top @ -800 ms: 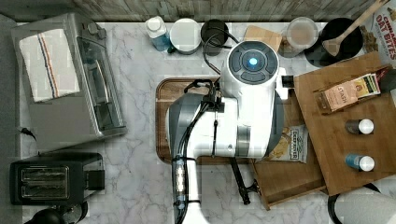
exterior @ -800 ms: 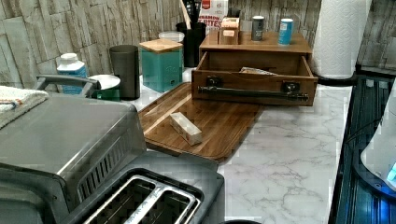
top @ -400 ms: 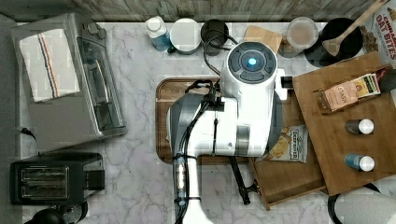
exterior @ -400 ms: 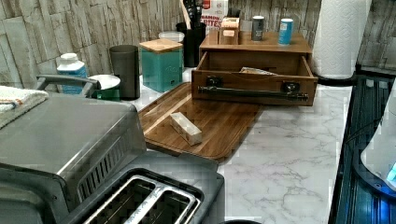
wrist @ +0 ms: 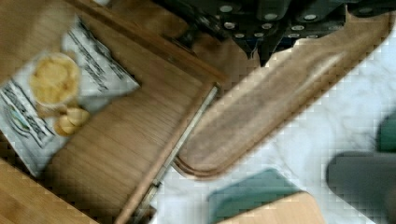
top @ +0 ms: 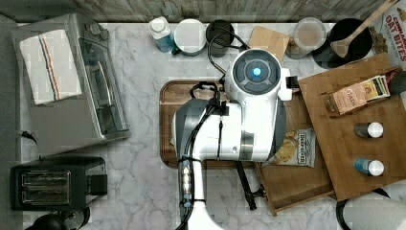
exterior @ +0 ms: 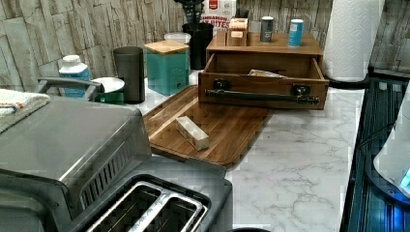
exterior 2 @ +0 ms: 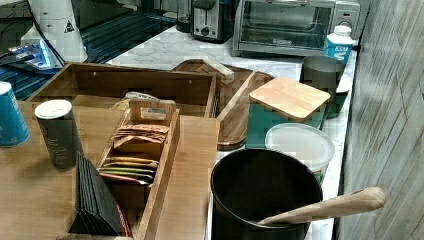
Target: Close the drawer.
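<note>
The drawer (exterior: 263, 82) stands pulled out, its front edge against the tray (exterior: 227, 130); finger state unclear.

Drawer (exterior: 263, 92) front: you get bare tabletop (exterior: 300, 145) on left view's right. Tray (exterior: 227, 130) touches front on left view's left, small block (exterior: 192, 133) on it.

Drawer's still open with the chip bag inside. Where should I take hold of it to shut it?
Use the black handle on the drawer front panel. It runs across the front, standing off the wood, so I'd come from the tray side and press level toward the cabinet; pushing probably suffices.
</note>
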Tool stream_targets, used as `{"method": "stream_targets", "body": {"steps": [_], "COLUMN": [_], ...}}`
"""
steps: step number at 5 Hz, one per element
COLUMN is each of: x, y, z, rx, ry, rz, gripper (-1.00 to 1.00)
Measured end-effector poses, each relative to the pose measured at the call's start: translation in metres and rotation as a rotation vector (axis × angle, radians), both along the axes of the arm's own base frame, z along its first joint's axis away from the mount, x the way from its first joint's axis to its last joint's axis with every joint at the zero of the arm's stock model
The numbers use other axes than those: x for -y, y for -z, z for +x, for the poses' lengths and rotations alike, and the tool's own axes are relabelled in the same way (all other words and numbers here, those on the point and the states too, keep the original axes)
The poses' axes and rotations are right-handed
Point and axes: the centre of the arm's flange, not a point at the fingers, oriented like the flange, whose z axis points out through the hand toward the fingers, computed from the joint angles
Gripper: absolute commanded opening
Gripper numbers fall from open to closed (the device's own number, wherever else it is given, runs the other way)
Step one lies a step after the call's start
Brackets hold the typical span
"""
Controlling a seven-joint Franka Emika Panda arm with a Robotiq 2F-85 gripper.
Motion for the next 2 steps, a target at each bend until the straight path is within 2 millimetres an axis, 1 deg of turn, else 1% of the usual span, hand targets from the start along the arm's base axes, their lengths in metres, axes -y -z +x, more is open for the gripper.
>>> {"method": "stream_targets", "body": {"steps": [1,2], "x": [-0.005,-0.017], "y": [0.019,0.043], "z": [-0.005,-0.016], "rx": [-0.004,-0.059], "ry": [-0.022,-0.091], "rz": [0.002,0.023], "gripper": [-1.0,-1.0]}}
